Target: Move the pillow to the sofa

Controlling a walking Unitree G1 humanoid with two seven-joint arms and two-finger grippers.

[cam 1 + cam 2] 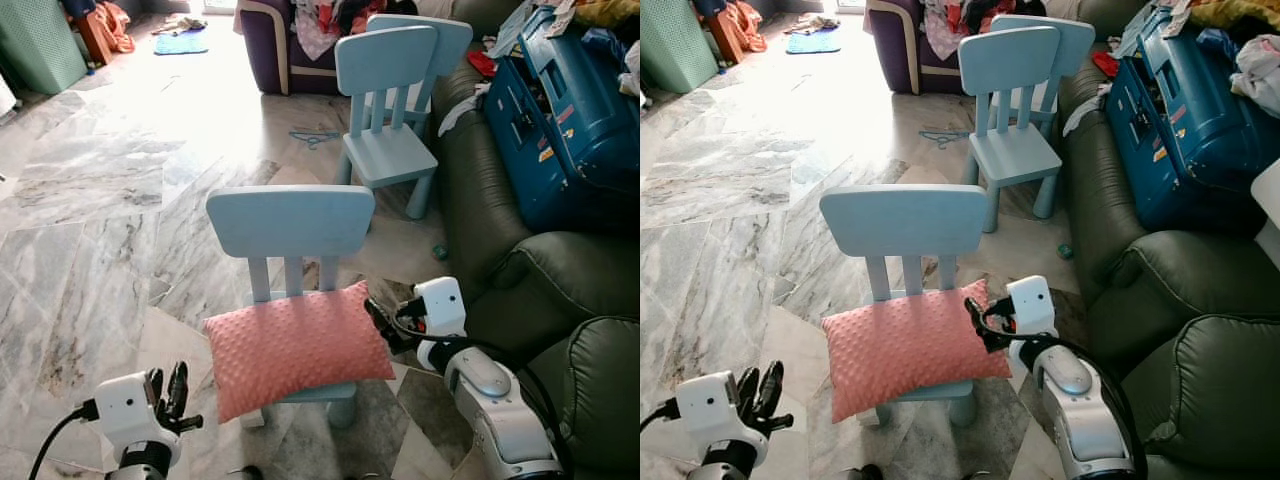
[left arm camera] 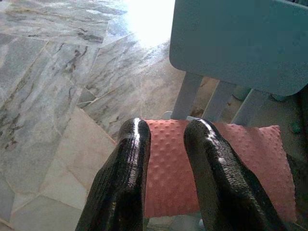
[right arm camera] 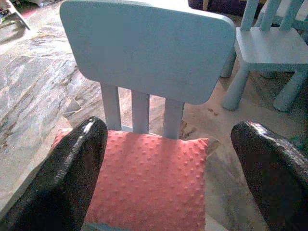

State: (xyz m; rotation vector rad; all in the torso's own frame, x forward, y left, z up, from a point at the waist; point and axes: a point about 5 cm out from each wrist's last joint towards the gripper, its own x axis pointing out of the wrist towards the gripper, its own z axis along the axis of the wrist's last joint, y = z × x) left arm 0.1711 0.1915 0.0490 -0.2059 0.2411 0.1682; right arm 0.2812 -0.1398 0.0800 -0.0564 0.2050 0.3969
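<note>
One pink pillow [image 1: 296, 347] on a small blue chair [image 1: 290, 222].
The right gripper [image 1: 385, 322], fingers spread wide, hovers above its right corner; the left gripper [image 1: 168, 392], slightly parted, hangs apart. The green sofa [image 1: 560, 300] stands right.

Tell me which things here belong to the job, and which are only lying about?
For the job: pillow on the near chair, sofa, right hand open beside the pillow, left hand.

Lying about: far chair, blue case, clothes, blue mat.
</note>
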